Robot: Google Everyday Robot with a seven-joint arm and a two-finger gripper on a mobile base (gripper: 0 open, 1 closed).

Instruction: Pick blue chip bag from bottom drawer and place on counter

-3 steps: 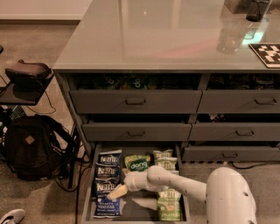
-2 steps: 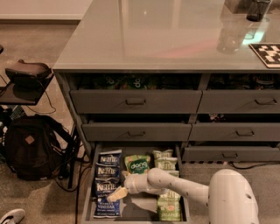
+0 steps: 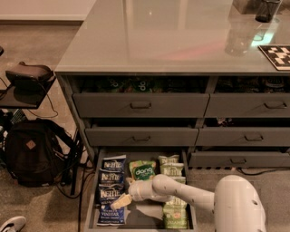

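The bottom drawer (image 3: 90,199) is pulled open at the lower middle, with snack bags in three columns. Several blue chip bags (image 3: 111,179) lie in its left column, one behind another. A green "dang" bag (image 3: 142,171) and green Kettle bags (image 3: 171,168) fill the other columns. My white arm reaches in from the lower right. My gripper (image 3: 118,202) is low in the drawer, over the left column, at the blue bag third from the back (image 3: 108,194). The glossy grey counter (image 3: 172,41) tops the cabinet above.
Closed grey drawers with bar handles (image 3: 140,105) stack above the open one. A black backpack (image 3: 31,152) sits on the floor to the left, beside a small stand (image 3: 27,86). A dark cup (image 3: 266,10) and a checkered marker (image 3: 277,56) stand on the counter's far right.
My gripper has shifted slightly forward and down along the left column of blue bags. The bags have not visibly moved.
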